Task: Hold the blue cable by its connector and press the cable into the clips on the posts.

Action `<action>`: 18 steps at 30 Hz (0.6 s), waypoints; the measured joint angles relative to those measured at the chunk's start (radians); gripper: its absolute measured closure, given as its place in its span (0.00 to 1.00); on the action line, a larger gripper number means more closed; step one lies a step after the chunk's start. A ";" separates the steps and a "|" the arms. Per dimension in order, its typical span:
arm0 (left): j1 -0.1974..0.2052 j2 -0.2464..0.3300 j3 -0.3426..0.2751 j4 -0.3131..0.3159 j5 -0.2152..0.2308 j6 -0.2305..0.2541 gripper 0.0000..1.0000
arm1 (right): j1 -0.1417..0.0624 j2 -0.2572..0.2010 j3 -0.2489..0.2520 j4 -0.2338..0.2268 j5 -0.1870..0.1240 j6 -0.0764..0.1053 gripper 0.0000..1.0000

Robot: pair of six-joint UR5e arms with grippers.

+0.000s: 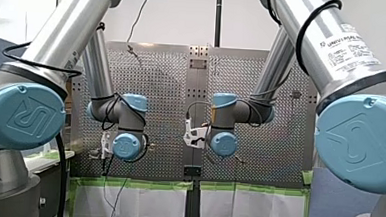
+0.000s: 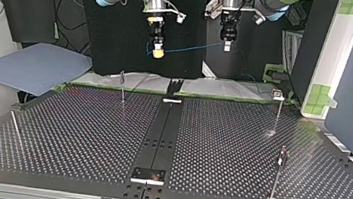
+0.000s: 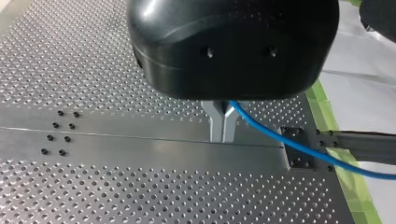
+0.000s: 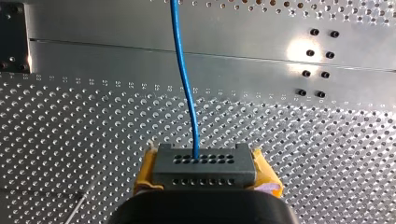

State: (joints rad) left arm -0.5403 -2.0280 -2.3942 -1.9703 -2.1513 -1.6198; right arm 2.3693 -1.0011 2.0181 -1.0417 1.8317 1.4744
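Observation:
In the right wrist view my right gripper (image 4: 204, 161) is shut on a grey connector (image 4: 204, 171) with rows of holes, its yellow pads (image 4: 145, 169) against both sides. The blue cable (image 4: 183, 70) leaves the connector and runs straight ahead over the table. My left gripper (image 3: 223, 136) has its metal fingers (image 3: 215, 122) shut on the blue cable (image 3: 280, 140), which trails off beside it. In the top view my right gripper (image 2: 157, 53) and my left gripper (image 2: 227, 46) hang high behind the table, with the cable (image 2: 190, 48) stretched between them. Thin posts (image 2: 123, 87) (image 2: 278, 113) (image 2: 278, 174) stand on the table.
The perforated table (image 2: 75, 133) has a dark centre strip (image 2: 163, 133) with a small plate (image 2: 148, 175) near the camera. A thin rod (image 2: 16, 131) slants at the top view's left. A blue sheet (image 2: 32, 65) lies beyond the table's far left corner. Green tape (image 2: 322, 96) marks a panel at right.

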 joint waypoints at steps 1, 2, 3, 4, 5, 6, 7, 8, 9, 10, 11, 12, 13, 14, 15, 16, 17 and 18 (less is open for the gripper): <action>0.000 0.000 0.000 0.000 0.000 0.000 1.00 | 0.000 0.000 0.000 0.000 0.000 0.000 1.00; 0.000 0.000 0.000 -0.001 0.000 0.000 1.00 | 0.000 0.000 0.000 0.000 0.000 0.000 1.00; 0.000 0.000 0.000 -0.001 0.000 0.000 1.00 | 0.000 0.000 0.000 0.000 0.000 0.000 1.00; 0.000 0.000 0.000 -0.001 0.000 0.000 1.00 | 0.000 0.000 0.000 0.000 0.000 0.000 1.00; 0.000 0.000 0.000 -0.001 0.000 0.000 1.00 | 0.000 0.000 0.000 0.000 0.000 0.000 1.00; 0.000 0.000 0.000 -0.001 0.000 0.000 1.00 | 0.000 0.000 0.000 0.000 0.000 0.000 1.00; 0.000 0.000 0.000 -0.001 0.000 0.000 1.00 | 0.000 0.000 0.000 0.000 0.000 0.000 1.00; 0.000 0.000 0.000 -0.001 0.000 0.000 1.00 | 0.000 0.000 0.000 0.000 0.000 0.000 1.00; 0.000 0.000 0.000 -0.001 0.000 0.000 1.00 | 0.000 0.000 0.000 0.000 0.000 0.000 1.00; 0.000 0.000 0.000 -0.001 0.000 0.000 1.00 | 0.001 0.000 0.001 0.000 0.001 0.000 1.00; 0.000 0.000 0.000 -0.001 0.000 0.000 1.00 | 0.002 0.002 0.003 0.002 0.002 0.002 1.00; 0.000 0.000 0.000 -0.001 0.000 0.000 1.00 | 0.005 0.005 0.005 0.005 0.006 0.005 1.00; 0.000 0.000 0.000 -0.001 0.000 0.000 1.00 | 0.011 0.012 0.012 0.012 0.012 0.012 1.00; 0.000 0.000 0.000 -0.001 0.000 0.000 1.00 | 0.014 0.019 0.019 0.019 0.019 0.019 1.00; 0.000 0.000 0.000 -0.001 0.000 0.000 1.00 | 0.017 0.026 0.026 0.026 0.026 0.026 1.00; 0.000 0.000 0.000 -0.001 0.000 0.000 1.00 | 0.019 0.036 0.035 0.036 0.036 0.036 1.00; 0.000 0.000 0.000 -0.001 0.000 0.000 1.00 | 0.020 0.044 0.041 0.044 0.044 0.044 1.00; 0.000 0.000 0.000 -0.001 0.000 0.000 1.00 | 0.021 0.053 0.045 0.053 0.053 0.051 1.00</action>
State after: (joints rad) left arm -0.5403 -2.0284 -2.3942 -1.9714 -2.1513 -1.6198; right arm 2.3907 -0.9485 2.0633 -0.9889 1.8844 1.5253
